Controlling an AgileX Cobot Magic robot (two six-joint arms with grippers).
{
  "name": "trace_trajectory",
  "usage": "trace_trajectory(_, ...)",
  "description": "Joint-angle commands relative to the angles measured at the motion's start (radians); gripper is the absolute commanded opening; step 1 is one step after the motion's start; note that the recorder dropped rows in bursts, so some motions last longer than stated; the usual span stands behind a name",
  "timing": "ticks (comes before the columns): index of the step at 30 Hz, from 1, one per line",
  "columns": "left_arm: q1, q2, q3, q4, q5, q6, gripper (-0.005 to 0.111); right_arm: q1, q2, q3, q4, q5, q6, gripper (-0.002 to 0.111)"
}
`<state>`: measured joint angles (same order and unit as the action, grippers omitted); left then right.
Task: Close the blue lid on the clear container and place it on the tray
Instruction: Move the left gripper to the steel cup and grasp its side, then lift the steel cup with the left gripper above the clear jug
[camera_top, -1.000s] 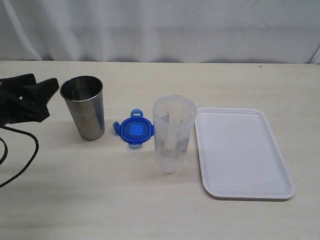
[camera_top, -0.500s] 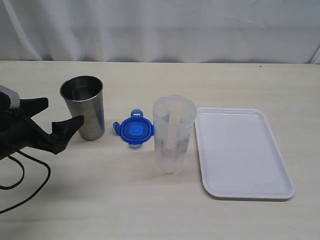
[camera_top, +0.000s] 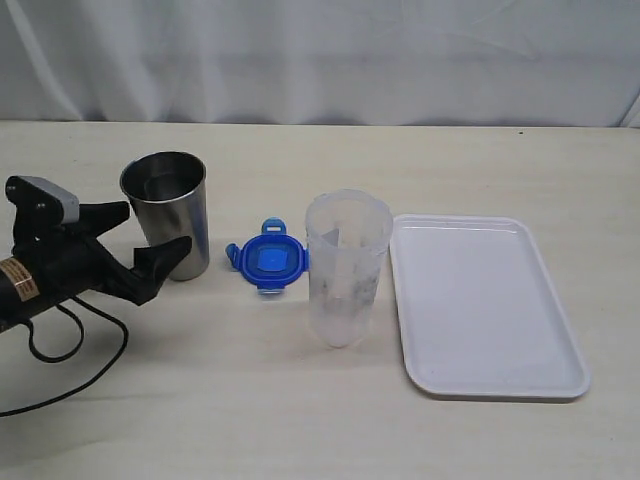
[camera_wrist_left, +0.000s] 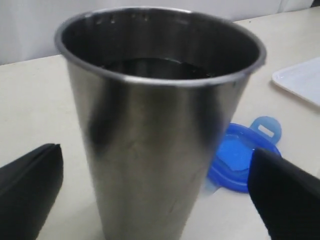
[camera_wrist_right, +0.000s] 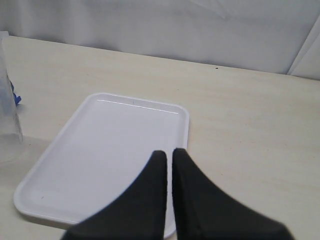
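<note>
The left gripper (camera_top: 157, 227) was moved in from the far left, down and across, toward the steel cup (camera_top: 165, 200). Its jaws were opened wider. One fingertip (camera_top: 178, 249) was brought in front of the cup's lower part.

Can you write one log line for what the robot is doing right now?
left gripper: open, at steel cup | right gripper: shut, facing tray | blue lid: on table, off clear container

**Pale tabletop, four items in a row**

Beige table (camera_top: 300, 430), matte. From the left: steel cup (camera_top: 168, 215) upright; blue lid (camera_top: 268, 258) flat, between the cup and the clear container (camera_top: 346, 270); the container is upright with an open top; white tray (camera_top: 480, 300) lies flat just beside the container on its right.
</note>
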<state>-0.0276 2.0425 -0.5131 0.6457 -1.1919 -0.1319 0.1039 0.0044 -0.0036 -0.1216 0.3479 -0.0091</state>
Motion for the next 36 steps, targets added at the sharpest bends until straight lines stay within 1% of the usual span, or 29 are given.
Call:
trace_trajectory(1, -0.013, 0.043, -0.066, 0.075, -0.029, -0.013, 0.093, 0.003, -0.004, 0.004, 0.002, -0.002, -0.004, 0.005)
trace_trajectory(3, -0.023, 0.065, -0.091, 0.043, -0.029, -0.029, 0.093, 0.003, -0.004, 0.004, 0.002, -0.002, -0.004, 0.005)
trace_trajectory(10, -0.064, 0.133, -0.17, 0.034, -0.016, -0.03, 0.093, 0.003, -0.004, 0.004, 0.002, -0.002, -0.004, 0.005)
trace_trajectory(13, -0.071, 0.132, -0.178, 0.023, -0.029, -0.03, 0.093, 0.003, -0.004, 0.004, 0.002, -0.002, -0.004, 0.005)
trace_trajectory(17, -0.071, 0.132, -0.179, -0.064, -0.029, -0.03, 0.093, 0.003, -0.004, 0.004, 0.002, -0.002, -0.004, 0.005)
trace_trajectory(19, -0.071, 0.132, -0.179, -0.064, -0.029, -0.028, 0.092, 0.003, -0.004, 0.004, 0.002, -0.002, -0.004, 0.005)
trace_trajectory(20, -0.071, 0.132, -0.179, -0.064, -0.029, -0.026, 0.089, 0.003, -0.004, 0.004, 0.002, -0.002, -0.004, 0.005)
trace_trajectory(21, -0.071, 0.132, -0.179, -0.064, -0.029, -0.026, 0.081, 0.003, -0.004, 0.004, 0.002, -0.002, -0.004, 0.005)
trace_trajectory(24, -0.071, 0.132, -0.179, -0.062, -0.029, -0.026, 0.055, 0.003, -0.004, 0.004, 0.002, -0.002, -0.004, 0.005)
trace_trajectory(25, -0.071, 0.132, -0.179, -0.062, -0.029, -0.026, 0.045, 0.003, -0.004, 0.004, 0.002, -0.002, -0.004, 0.005)
trace_trajectory(26, -0.071, 0.132, -0.179, -0.062, -0.029, -0.026, 0.039, 0.003, -0.004, 0.004, 0.002, -0.002, -0.004, 0.005)
trace_trajectory(31, -0.071, 0.132, -0.179, -0.058, -0.029, -0.026, -0.001, 0.003, -0.004, 0.004, 0.002, -0.002, -0.004, 0.005)
trace_trajectory(36, -0.071, 0.13, -0.179, -0.055, -0.029, -0.028, 0.0, 0.003, -0.004, 0.004, 0.002, -0.002, -0.004, 0.005)
